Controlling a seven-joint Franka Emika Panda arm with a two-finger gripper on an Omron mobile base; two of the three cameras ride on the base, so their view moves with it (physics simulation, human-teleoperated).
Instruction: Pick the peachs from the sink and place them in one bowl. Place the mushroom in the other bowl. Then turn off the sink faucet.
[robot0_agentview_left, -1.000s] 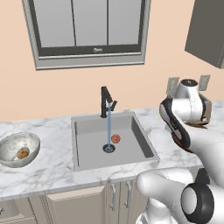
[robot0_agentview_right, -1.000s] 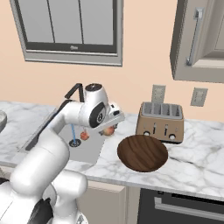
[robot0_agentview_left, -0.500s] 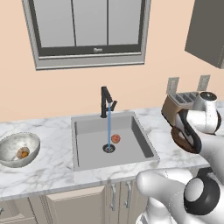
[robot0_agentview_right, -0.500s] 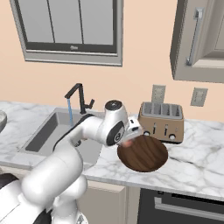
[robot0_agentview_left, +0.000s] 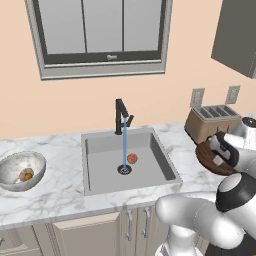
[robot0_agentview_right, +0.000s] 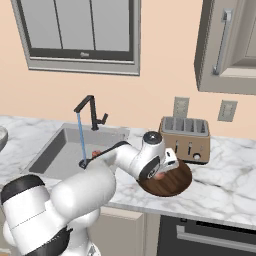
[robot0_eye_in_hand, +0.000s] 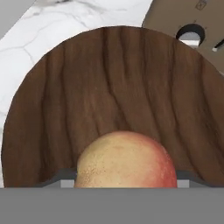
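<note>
Counter: wooden bowl (robot0_eye_in_hand: 109, 87) beside the toaster (robot0_agentview_right: 185, 139).
Gripper (robot0_agentview_right: 161, 172): holding a peach (robot0_eye_in_hand: 126, 159).
Tip: lower first, release over the centre.

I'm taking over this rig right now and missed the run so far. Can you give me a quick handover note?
Gripper: shut on a peach, held over the wooden bowl beside the toaster.
Second peach: in the sink, near the drain.
Mushroom: already in the grey bowl.
Faucet: running.
Left: drop this peach, fetch the other, shut off the water.
</note>
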